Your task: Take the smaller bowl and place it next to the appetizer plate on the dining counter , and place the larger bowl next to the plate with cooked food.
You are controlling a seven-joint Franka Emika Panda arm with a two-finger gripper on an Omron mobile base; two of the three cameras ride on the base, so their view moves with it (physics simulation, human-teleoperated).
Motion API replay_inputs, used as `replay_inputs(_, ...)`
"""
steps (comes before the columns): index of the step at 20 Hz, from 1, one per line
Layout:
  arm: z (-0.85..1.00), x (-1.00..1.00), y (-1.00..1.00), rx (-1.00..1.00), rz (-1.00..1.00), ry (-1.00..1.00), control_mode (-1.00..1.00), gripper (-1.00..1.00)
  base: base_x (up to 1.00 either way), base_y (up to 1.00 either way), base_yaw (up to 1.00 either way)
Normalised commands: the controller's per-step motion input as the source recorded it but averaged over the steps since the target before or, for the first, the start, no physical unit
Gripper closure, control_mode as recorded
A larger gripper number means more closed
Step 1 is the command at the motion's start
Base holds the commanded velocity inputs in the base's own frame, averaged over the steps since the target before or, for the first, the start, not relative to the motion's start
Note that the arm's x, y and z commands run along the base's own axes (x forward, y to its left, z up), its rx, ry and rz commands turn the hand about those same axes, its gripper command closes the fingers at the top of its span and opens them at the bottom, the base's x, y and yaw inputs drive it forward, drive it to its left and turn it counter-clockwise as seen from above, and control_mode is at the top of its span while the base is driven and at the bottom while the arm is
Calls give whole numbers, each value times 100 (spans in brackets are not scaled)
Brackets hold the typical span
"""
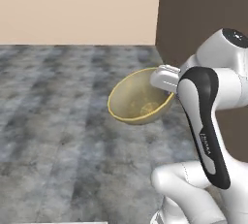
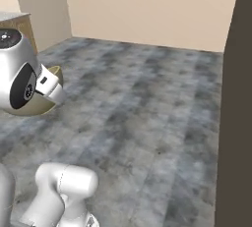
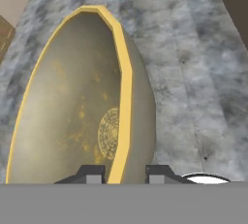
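The end effector [image 3: 125, 173] is clamped on the yellow rim of the deep olive-tan bowl with a speckled inside [image 1: 138, 103], one finger [image 3: 91, 173] inside the wall and the other outside. The bowl hangs tilted in the air above the grey mottled floor [image 1: 58, 121], beside a dark brown wall [image 1: 193, 14].

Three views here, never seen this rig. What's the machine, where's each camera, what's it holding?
It is a white robot arm on a base that drives, in a rendered kitchen. Two pictures come from cameras on the base, behind the arm to its left and right. The third looks along the claw itself. The claw is shut on the yellow rim of the larger bowl, a deep olive-tan one with a speckled inside, one finger inside the rim and one outside. The bowl hangs tilted in the air over a grey mottled floor.
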Motion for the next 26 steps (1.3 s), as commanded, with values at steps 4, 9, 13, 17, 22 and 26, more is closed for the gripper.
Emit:
replay_inputs(4, 0, 0, 0, 0, 0, 0, 100, 100, 100, -2, 64)
replay_inputs(9, 0, 0, 0, 0, 0, 0, 100, 100, 100, -4, 71)
replay_inputs(13, 0, 0, 0, 0, 0, 0, 100, 100, 100, -3, 71)
replay_inputs(17, 0, 0, 0, 0, 0, 0, 100, 100, 100, -2, 71)
replay_inputs(22, 0, 0, 0, 0, 0, 0, 100, 100, 100, 0, 69)
replay_inputs(26, 0, 0, 0, 0, 0, 0, 100, 100, 100, 0, 67)
